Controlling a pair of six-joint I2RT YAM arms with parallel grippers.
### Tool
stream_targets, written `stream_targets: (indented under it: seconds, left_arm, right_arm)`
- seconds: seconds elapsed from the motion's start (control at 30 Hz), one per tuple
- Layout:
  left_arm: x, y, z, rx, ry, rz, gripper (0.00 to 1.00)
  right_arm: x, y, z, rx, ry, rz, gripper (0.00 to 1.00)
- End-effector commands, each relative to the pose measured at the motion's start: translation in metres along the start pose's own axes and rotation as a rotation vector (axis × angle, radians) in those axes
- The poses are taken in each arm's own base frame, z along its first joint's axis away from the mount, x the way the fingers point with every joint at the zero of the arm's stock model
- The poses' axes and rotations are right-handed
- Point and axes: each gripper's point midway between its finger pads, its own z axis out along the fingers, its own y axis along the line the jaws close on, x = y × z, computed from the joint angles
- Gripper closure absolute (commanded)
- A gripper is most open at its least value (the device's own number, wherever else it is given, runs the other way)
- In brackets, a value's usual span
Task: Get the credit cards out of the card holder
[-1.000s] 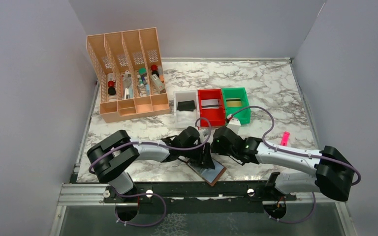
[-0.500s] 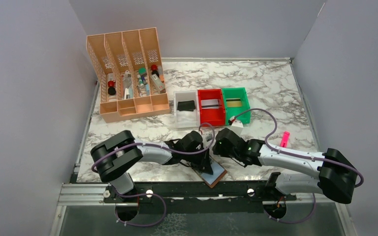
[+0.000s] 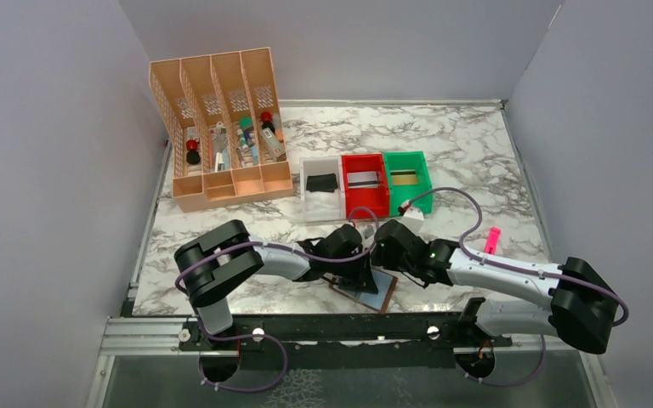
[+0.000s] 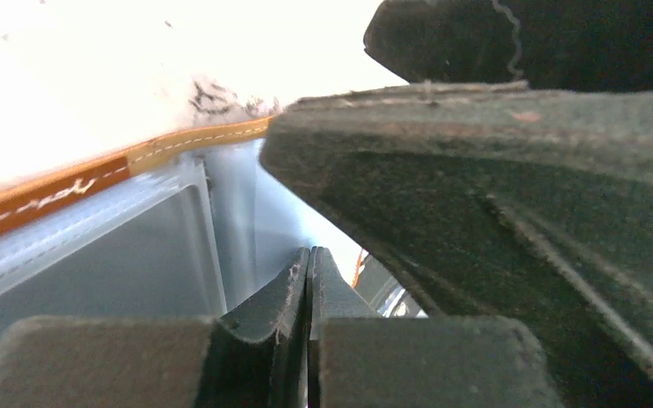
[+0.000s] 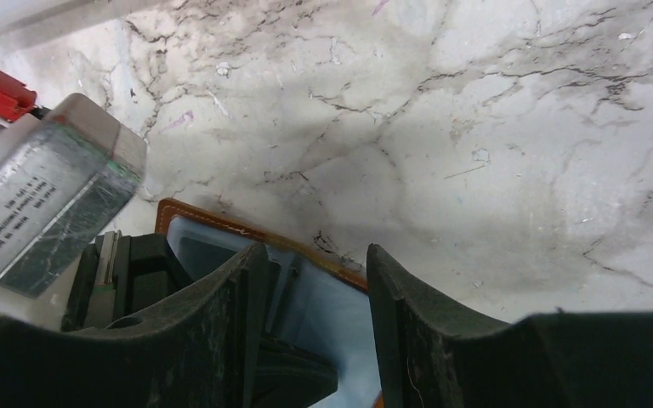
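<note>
Left claw [image 4: 309, 255] is clenched tight on the open card holder [image 3: 372, 292] at the table [image 3: 476, 153] front edge (gripping a card? can't tell). Right claw [image 5: 315, 255] is spread above it, probably to steady it.

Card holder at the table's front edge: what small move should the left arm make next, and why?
Probably draw the left end effector slowly back off the card holder. Its fingers are shut against the clear sleeve, perhaps pinching a card edge, though none shows. The right end effector hangs open over the holder, placed to steady it.
</note>
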Motion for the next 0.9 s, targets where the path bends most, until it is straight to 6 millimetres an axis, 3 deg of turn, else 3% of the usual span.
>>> stream_targets:
  seconds: [0.0, 0.2, 0.47, 0.67, 0.87]
  left_arm:
    - [-0.02, 0.06, 0.006, -0.258, -0.147, -0.075, 0.97]
    - [-0.043, 0.054, -0.008, -0.271, -0.25, -0.077, 0.96]
    - [-0.054, 0.015, -0.032, -0.145, -0.304, 0.021, 0.82]
    - [-0.048, 0.018, -0.045, -0.16, -0.311, 0.028, 0.81]
    - [-0.044, 0.034, -0.066, -0.226, -0.36, 0.018, 0.81]
  right_arm:
    - [-0.012, -0.003, -0.005, 0.0, -0.029, 0.023, 0.49]
    - [-0.01, 0.018, -0.009, -0.132, 0.021, 0.021, 0.54]
    - [-0.005, 0.045, -0.013, -0.254, 0.076, -0.001, 0.57]
    - [0.005, 0.067, -0.014, -0.35, 0.144, -0.032, 0.63]
    - [0.017, 0.072, -0.003, -0.364, 0.19, -0.049, 0.66]
